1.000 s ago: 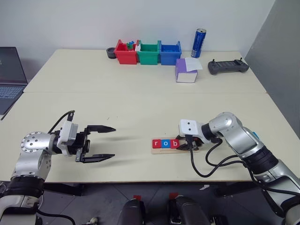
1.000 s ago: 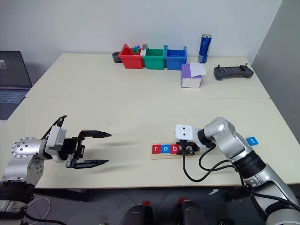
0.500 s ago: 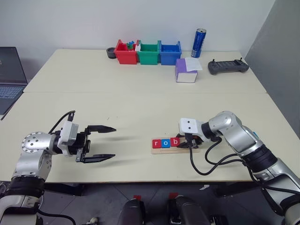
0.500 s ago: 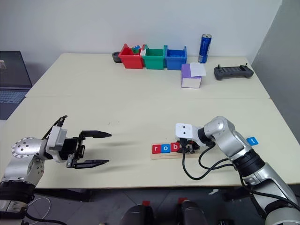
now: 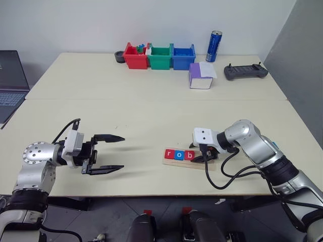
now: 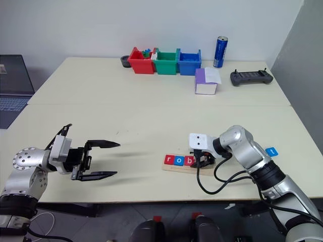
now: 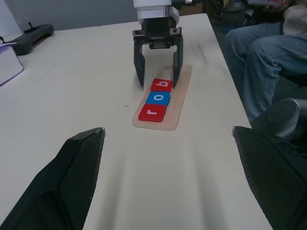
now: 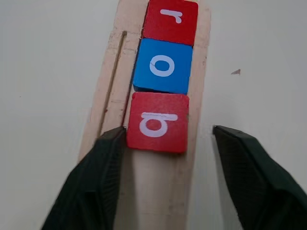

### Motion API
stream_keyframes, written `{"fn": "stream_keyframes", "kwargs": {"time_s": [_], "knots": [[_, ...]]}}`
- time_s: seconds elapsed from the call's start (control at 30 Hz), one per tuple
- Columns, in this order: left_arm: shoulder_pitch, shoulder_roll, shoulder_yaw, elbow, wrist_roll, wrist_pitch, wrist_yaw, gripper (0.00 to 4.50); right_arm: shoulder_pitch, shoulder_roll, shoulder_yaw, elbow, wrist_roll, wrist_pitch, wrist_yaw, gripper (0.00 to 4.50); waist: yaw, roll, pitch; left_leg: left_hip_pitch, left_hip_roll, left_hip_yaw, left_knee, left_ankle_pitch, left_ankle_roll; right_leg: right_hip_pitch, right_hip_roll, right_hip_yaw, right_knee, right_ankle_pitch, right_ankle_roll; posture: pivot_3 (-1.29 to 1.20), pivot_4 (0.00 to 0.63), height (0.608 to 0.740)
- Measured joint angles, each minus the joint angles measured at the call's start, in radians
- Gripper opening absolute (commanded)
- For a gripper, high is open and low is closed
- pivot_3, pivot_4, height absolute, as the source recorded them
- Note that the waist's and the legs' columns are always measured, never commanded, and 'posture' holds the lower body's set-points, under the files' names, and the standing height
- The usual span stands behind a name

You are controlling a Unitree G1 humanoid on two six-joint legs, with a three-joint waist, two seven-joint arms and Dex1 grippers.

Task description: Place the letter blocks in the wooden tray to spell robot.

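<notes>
The wooden tray (image 5: 208,163) lies near the table's front edge, right of centre. In it three letter blocks sit in a row: red r (image 5: 168,154), blue o (image 5: 178,155) and red b (image 8: 158,122). My right gripper (image 8: 168,130) is open and straddles the b, pointing down at the tray; one finger (image 8: 108,177) is right at the block's edge, the other stands clear. A blue t block (image 6: 271,151) lies on the table beyond my right forearm. Well to the left of the tray, my left gripper (image 5: 121,153) hangs open and empty above the table.
Red (image 5: 135,56), green (image 5: 160,57) and blue (image 5: 182,56) bins stand at the table's back, with a blue can (image 5: 215,46), a purple-and-white box (image 5: 201,75) and a black controller (image 5: 245,72). A laptop (image 5: 7,85) is far left. A seated person's legs (image 7: 259,62) are beside the table.
My right gripper has opened and let go of the b block, which now lies in the tray beside the o. Neither arm has moved.
</notes>
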State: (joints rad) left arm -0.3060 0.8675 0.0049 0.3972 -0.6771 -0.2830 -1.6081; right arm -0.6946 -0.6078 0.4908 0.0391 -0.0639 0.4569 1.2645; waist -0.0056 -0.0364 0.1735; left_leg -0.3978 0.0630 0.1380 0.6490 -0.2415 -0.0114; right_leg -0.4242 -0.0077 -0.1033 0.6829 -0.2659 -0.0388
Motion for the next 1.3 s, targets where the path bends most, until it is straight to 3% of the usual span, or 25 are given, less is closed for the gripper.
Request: {"fn": "stream_keyframes", "kwargs": {"time_s": [0.03,0.27,0.5,0.63,0.77,1.1,1.3], "knots": [[0.0,0.0,0.0,0.0,0.0,0.0,0.0,4.5,0.0,-0.001,0.0,-0.001,0.0,0.0,0.0,4.39,0.0,0.0,0.0,0.0,0.0,0.0,0.0,0.0,0.0,0.0,0.0,0.0,0.0,0.0,0.0,0.0,0.15,0.74],[0.0,0.0,0.0,0.0,0.002,0.0,0.0,4.5,-0.009,-0.025,-0.031,-0.071,0.056,0.046,0.05,4.39,0.0,0.0,0.0,0.0,0.0,0.0,0.0,0.0,0.0,0.0,0.0,0.0,0.0,0.0,0.0,0.0,0.15,0.74],[-0.002,0.0,0.0,0.004,0.003,0.0,0.0,4.5,-0.037,-0.118,-0.121,-0.141,0.126,0.08,0.075,4.39,0.001,0.0,0.0,0.0,0.0,0.0,0.0,0.0,0.0,0.0,0.0,0.0,-0.001,0.0,0.0,0.0,0.15,0.74],[-0.003,-0.001,0.0,0.007,0.008,-0.002,0.0,4.5,0.06,-0.184,-0.137,-0.222,0.147,0.122,0.073,4.39,0.003,0.0,0.0,0.0,0.0,0.0,0.0,0.0,0.0,0.0,0.0,0.0,-0.001,0.0,0.0,0.0,0.15,0.74],[-0.004,-0.001,0.0,0.009,0.009,-0.002,0.0,4.5,0.146,-0.198,-0.142,-0.281,0.175,0.186,0.039,3.55,-0.001,0.0,0.0,0.0,0.0,0.0,0.0,0.0,0.0,0.0,0.0,0.0,0.0,0.0,0.0,0.0,0.15,0.74],[-0.029,-0.002,-0.002,0.033,0.012,-0.007,0.0,4.5,0.199,-0.194,-0.153,-0.308,0.206,0.235,-0.035,0.08,0.002,0.0,0.0,0.0,0.0,-0.001,0.0,0.0,0.0,0.0,0.0,-0.001,-0.001,0.0,0.0,0.0,0.15,0.74],[-0.033,-0.003,-0.005,0.04,0.012,-0.012,0.0,4.5,0.208,-0.182,-0.126,-0.266,0.197,0.214,-0.065,0.03,0.002,0.0,0.0,0.0,0.0,-0.001,-0.001,0.0,0.0,0.0,0.0,-0.001,-0.001,0.0,0.0,0.0,0.15,0.74]]}}
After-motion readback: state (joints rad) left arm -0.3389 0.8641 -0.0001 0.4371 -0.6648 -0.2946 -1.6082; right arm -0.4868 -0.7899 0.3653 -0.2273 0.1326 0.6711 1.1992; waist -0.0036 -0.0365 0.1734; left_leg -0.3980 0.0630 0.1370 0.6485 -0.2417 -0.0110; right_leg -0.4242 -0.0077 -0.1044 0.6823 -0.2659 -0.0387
